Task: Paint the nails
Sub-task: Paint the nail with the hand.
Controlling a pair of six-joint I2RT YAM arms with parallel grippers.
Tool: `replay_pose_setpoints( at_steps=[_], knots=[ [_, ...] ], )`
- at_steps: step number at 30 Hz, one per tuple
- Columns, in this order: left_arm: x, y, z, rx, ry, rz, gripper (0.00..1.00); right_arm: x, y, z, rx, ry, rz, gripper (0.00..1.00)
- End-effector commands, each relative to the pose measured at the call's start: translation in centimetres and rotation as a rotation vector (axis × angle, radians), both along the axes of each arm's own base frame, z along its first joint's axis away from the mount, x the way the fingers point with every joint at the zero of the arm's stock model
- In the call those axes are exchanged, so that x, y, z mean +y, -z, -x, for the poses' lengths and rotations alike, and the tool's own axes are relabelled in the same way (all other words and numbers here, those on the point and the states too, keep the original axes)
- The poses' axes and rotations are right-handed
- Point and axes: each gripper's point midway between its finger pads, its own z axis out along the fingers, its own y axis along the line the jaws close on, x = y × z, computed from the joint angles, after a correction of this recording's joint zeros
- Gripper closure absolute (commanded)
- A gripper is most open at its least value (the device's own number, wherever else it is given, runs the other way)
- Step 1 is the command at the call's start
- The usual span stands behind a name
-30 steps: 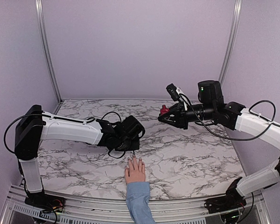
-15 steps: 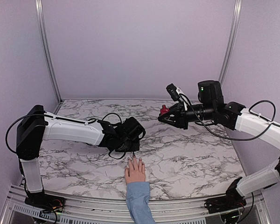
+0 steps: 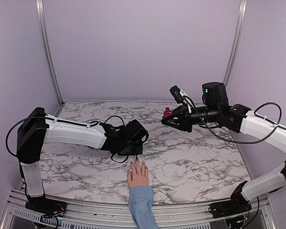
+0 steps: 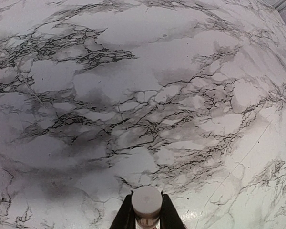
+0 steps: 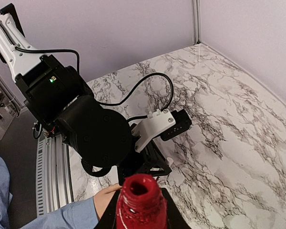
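A pale pink hand (image 3: 138,174) with a light blue sleeve (image 3: 142,205) lies flat at the near edge of the table. Its nails (image 3: 136,164) are too small to tell their colour. My left gripper (image 3: 135,154) hovers just beyond the fingertips, shut on the white cap (image 4: 147,204); the brush below the cap is hidden. My right gripper (image 3: 166,117) is held high at the right, shut on the open dark red polish bottle (image 5: 140,202). The right wrist view shows the left gripper (image 5: 150,164) above the hand (image 5: 105,198).
The marble table (image 3: 195,157) is enclosed by lilac walls with metal posts (image 3: 46,52). Black cables (image 3: 115,119) loop around the left arm's wrist. A metal rail (image 3: 86,214) runs along the near edge by the arm bases.
The left arm's rear link has shifted slightly. Both grippers, the hand and the bottle stay where they were.
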Motion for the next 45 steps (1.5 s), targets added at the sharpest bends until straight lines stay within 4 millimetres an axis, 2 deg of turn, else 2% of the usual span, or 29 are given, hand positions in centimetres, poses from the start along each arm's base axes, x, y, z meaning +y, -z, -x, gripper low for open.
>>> replay_pose_setpoints(
  at_steps=[1,45],
  knots=[
    [-0.28,-0.09,0.15,0.005,0.005,-0.013,1.00,-0.03,-1.47,-0.73,-0.043,0.013,-0.025,1.00],
    [0.15,-0.14,0.75,-0.002,0.014,-0.028,1.00,-0.05,-1.29,-0.71,-0.038,0.013,-0.022,1.00]
  ],
)
